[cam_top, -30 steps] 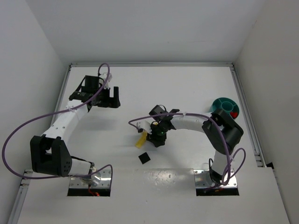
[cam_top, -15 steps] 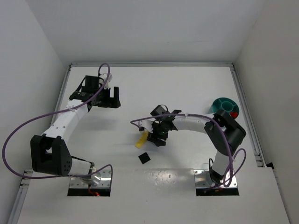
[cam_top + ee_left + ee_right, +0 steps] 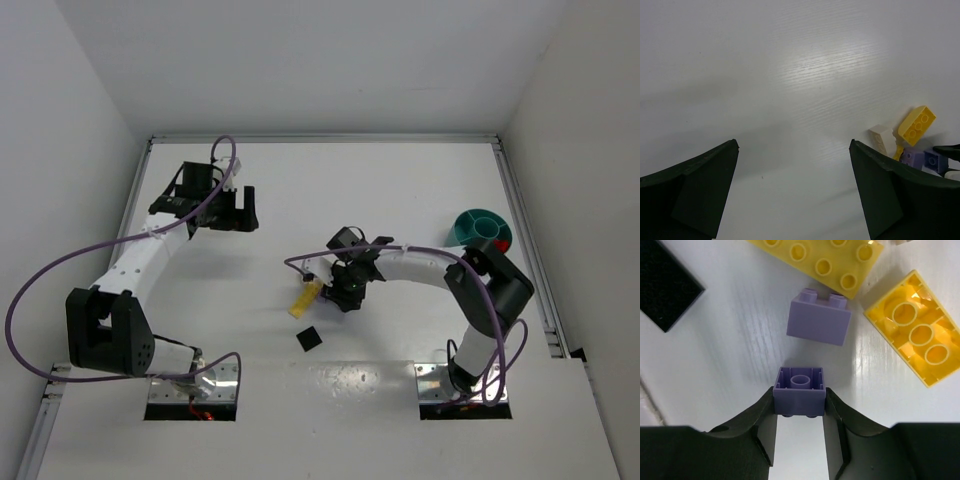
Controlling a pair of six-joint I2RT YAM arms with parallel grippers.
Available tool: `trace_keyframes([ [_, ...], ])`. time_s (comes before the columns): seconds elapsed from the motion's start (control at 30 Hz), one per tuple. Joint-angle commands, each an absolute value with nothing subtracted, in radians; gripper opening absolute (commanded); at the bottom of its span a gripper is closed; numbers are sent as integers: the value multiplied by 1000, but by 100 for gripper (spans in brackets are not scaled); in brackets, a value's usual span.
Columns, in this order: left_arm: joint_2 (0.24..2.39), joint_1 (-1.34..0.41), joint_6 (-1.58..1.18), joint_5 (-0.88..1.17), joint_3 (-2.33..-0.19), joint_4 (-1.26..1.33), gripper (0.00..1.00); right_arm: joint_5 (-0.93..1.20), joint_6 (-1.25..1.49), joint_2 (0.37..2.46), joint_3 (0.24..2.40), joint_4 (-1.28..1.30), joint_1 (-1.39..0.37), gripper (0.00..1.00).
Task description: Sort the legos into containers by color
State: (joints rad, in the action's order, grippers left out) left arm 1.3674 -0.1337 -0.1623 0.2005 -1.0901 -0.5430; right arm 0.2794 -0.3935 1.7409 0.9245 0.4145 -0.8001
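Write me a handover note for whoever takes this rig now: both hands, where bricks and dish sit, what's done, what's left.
Left hand: open, empty, over the table, away from the bricks.
Right hand: closed on an upside-down pale purple plastic brick.
Loose on the table near it: second pale purple brick, yellow brick, long yellow plate, flat black square, white brick.
Round teal plastic dish: far right, partly behind the right arm; something red inside.
Done: apparently the reds. Left: carry the held brick to the dish, then sort the rest.

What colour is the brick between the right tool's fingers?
Pale purple; the brick shows best in the right wrist view.
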Motion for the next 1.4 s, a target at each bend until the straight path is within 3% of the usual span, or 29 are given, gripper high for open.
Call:
trace_keyframes([
  [0.0,1370,-130,-166,213,-1109,-517,100,284,-373,1649,1003,492,-781,23],
  [0.1,1370,-130,-157,213,-1118,-517,100,284,-330,1602,1075,595,-730,19],
  [0.2,1370,-156,-144,199,-1127,-517,100,321,-287,1578,1167,711,-571,16],
  [0.53,1462,-251,-175,181,-1190,-471,100,319,-348,1733,1698,1138,180,12],
  [0.6,1502,-261,-175,181,-1213,-460,100,307,-385,1755,1771,1192,245,11],
  [0.9,1585,-281,-195,190,-1255,-419,100,356,-356,1857,1845,1354,377,11],
  [1.13,1594,-281,-195,190,-1264,-410,100,345,-302,1900,1799,1296,397,11],
  [1.37,1594,-281,-195,181,-1264,-410,100,321,-282,1974,1891,1276,417,10],
])
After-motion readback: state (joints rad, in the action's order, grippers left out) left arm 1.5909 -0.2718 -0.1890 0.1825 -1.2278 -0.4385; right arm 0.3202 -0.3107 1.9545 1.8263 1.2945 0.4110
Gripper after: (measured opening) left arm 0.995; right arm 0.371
